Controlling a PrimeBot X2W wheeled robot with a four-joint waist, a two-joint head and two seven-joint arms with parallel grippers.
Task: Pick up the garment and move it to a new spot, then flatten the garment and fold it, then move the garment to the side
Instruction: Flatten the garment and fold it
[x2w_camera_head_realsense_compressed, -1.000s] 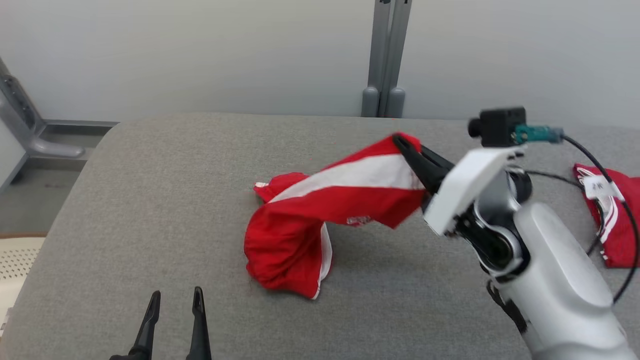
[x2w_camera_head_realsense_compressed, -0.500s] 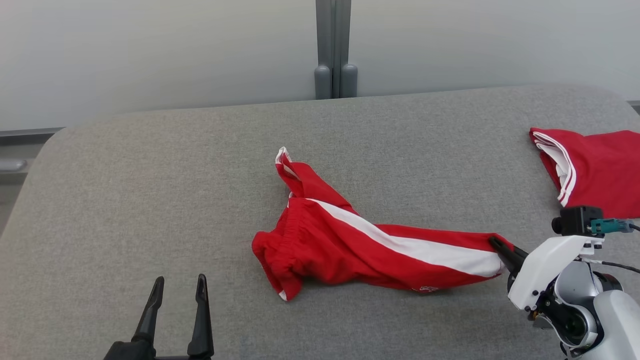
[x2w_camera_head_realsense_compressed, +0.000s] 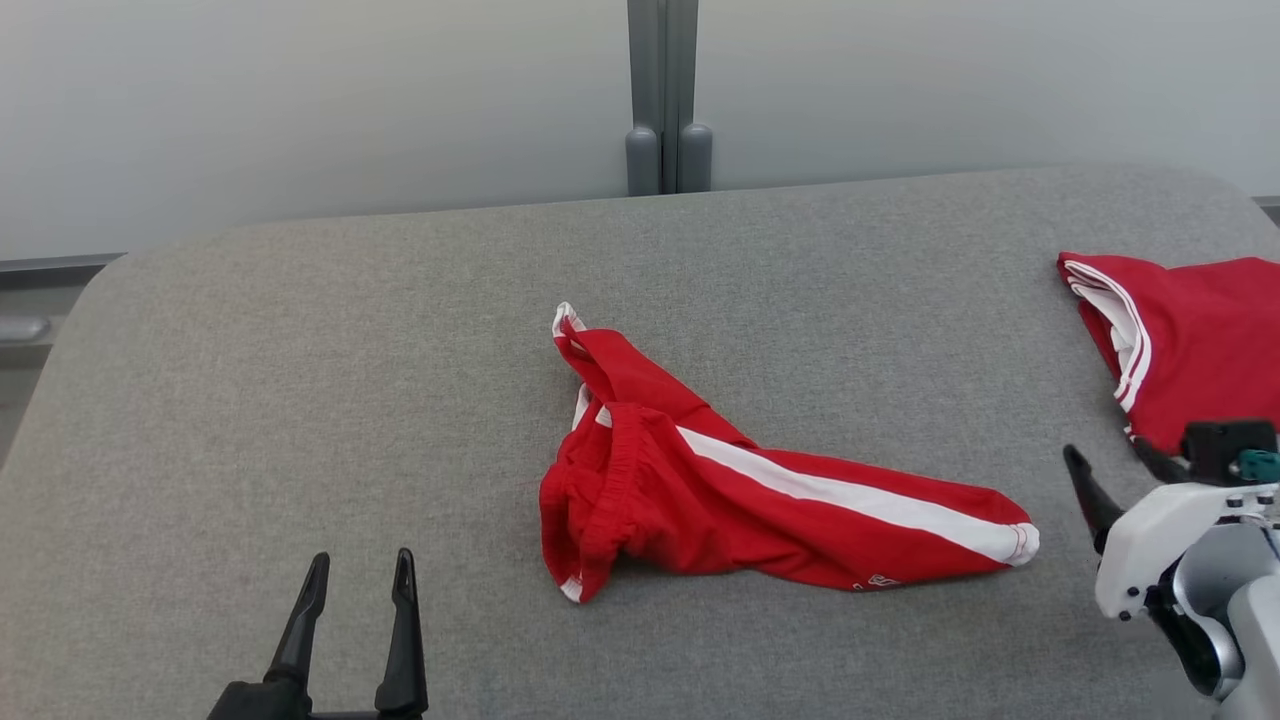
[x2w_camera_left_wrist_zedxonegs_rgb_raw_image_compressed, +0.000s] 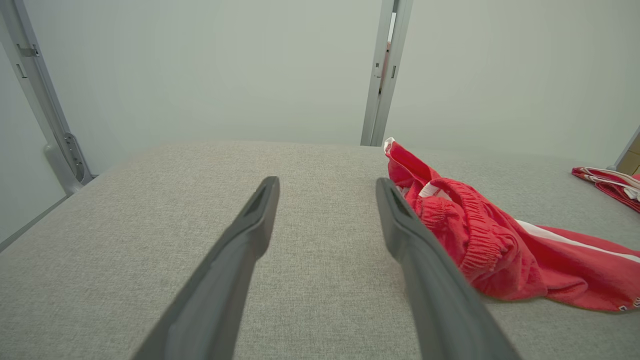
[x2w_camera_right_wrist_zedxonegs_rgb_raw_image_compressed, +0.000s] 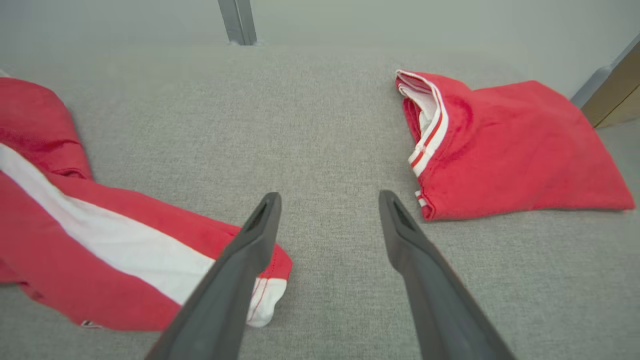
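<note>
red white-striped shorts (x2w_camera_head_realsense_compressed: 760, 490), grey table (x2w_camera_head_realsense_compressed: 300, 400)

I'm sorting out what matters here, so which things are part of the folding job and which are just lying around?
Job: red shorts with white stripe, crumpled mid-table; open right gripper; open left gripper; grey padded table.
Lying about: folded red garment at the right; grey post behind.

surface (x2w_camera_head_realsense_compressed: 300, 420): grey woven cloth, matt, faintly rough
garment (x2w_camera_head_realsense_compressed: 700, 490): red cloth with a white band, matt and soft; waist edge puckered
folded garment (x2w_camera_head_realsense_compressed: 1200, 340): red matt cloth, white striped trim
left gripper (x2w_camera_head_realsense_compressed: 360, 556): dark, matt, smooth; plastic by the look
right gripper (x2w_camera_right_wrist_zedxonegs_rgb_raw_image_compressed: 330, 196): same dark matt finish
wrist shell (x2w_camera_head_realsense_compressed: 1150, 530): white smooth plastic, slight sheen
post (x2w_camera_head_realsense_compressed: 668, 90): grey metal, satin
wall (x2w_camera_head_realsense_compressed: 300, 100): pale, smooth, matt
</note>
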